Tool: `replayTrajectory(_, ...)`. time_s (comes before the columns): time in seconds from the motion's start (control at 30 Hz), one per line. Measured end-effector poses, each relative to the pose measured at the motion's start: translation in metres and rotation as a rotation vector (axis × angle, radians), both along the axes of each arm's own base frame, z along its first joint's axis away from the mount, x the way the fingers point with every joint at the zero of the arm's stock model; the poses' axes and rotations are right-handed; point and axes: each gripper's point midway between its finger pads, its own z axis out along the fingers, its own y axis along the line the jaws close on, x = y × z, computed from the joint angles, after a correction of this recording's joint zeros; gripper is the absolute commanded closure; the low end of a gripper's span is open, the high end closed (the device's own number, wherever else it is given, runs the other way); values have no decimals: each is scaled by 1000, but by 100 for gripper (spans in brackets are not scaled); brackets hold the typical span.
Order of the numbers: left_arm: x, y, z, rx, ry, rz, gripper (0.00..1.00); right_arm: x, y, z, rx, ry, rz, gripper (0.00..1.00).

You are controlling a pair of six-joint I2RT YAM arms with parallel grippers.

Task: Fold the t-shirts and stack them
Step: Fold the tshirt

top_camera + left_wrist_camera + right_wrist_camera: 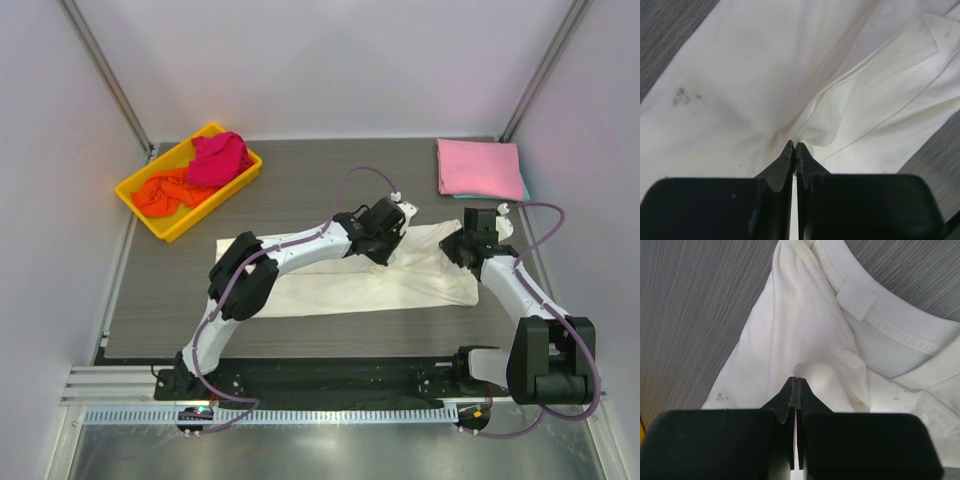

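Centrally one cream shirt [340,285] clamped by left claw [795,146], right claw [796,380], two shirts [478,167] stacked, two in tray [212,206]

A flat t-shirt [340,285] lies across the middle of the table [300,180], right in front of me. My left gripper [795,150] sits on it, near the middle. My right gripper [796,385] sits on its right end, by the collar [900,335]. Far back on my right lies a pile of folded t-shirts [478,166]. Far back on my left is a tray [164,156]. Two bunched t-shirts lie in it, the right t-shirt [218,158] touching the left t-shirt [165,192].
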Motion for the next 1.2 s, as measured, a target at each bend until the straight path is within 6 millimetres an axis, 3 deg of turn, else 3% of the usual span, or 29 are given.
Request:
replayTrajectory(0.27,-23,-3,-3,-28,112,-71,100,-3,0,-1,-30,21,58,99)
replayTrajectory(0.5,-43,-1,-12,-37,211,-92,100,11,6,7,-65,27,174,99)
replayTrajectory(0.83,-48,8,-21,-3,248,-45,100,2,10,-14,-84,130,271,98)
replayTrajectory(0.87,-47,9,-21,1,249,-32,94,5,11,-15,-82,137,283,96)
replayTrajectory(1.03,-43,15,-20,18,262,27,91,24,16,-16,-81,143,351,87)
replayTrajectory(1.07,-42,16,-19,16,267,39,83,28,16,-16,-87,142,361,75)
replayTrajectory(1.2,-38,20,-18,22,281,87,78,42,13,-5,-119,128,388,63)
